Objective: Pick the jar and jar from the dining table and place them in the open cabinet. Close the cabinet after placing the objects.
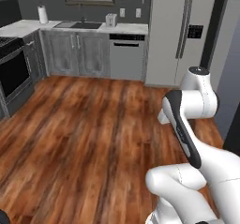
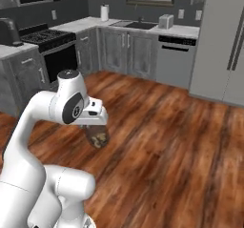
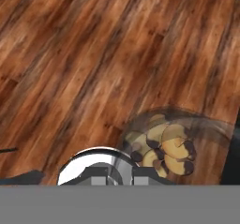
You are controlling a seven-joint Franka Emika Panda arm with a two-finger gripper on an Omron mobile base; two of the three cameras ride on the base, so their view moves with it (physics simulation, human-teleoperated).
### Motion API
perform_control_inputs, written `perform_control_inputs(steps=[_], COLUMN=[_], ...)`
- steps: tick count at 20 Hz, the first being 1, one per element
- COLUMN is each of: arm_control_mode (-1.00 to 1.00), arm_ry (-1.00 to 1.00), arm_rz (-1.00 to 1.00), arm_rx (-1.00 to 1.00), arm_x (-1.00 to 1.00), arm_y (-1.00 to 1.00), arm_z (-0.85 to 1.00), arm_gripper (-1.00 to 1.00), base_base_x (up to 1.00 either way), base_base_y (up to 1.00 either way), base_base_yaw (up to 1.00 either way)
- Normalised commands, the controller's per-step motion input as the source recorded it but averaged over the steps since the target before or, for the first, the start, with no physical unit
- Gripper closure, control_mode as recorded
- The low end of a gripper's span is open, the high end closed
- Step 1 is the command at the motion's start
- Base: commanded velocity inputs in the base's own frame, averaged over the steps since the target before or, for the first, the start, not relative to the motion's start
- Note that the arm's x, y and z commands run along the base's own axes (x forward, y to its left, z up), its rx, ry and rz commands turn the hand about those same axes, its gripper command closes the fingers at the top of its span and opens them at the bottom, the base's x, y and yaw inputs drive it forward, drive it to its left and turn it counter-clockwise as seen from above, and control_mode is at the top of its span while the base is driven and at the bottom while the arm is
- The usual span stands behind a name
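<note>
Jar (image 3: 173,145) clamped in end effector (image 3: 119,174), above wood floor (image 3: 70,54)

The white arm is folded close above its base, elbow raised and forearm bent back down. The hand (image 2: 96,132) points downward below the wrist, its fingers closed narrowly on a jar (image 2: 97,137) that hangs well above the floor.

A jar (image 2: 97,137) hangs under the gripper (image 2: 95,127) above the wood floor (image 2: 171,146), with the counter (image 2: 143,27) and refrigerator (image 2: 224,55) behind.
</note>
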Motion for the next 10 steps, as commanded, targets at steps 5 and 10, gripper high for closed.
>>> perform_control_inputs(steps=[5,10], arm_control_mode=[1.0,1.0], arm_ry=[0.0,0.0], arm_rz=[0.0,0.0], arm_rx=[0.0,0.0], arm_x=[0.0,0.0], arm_y=[0.0,0.0], arm_z=[0.0,0.0], arm_gripper=[1.0,1.0], base_base_x=[1.0,1.0], base_base_y=[0.38,0.52], base_base_yaw=[-0.23,-0.23])
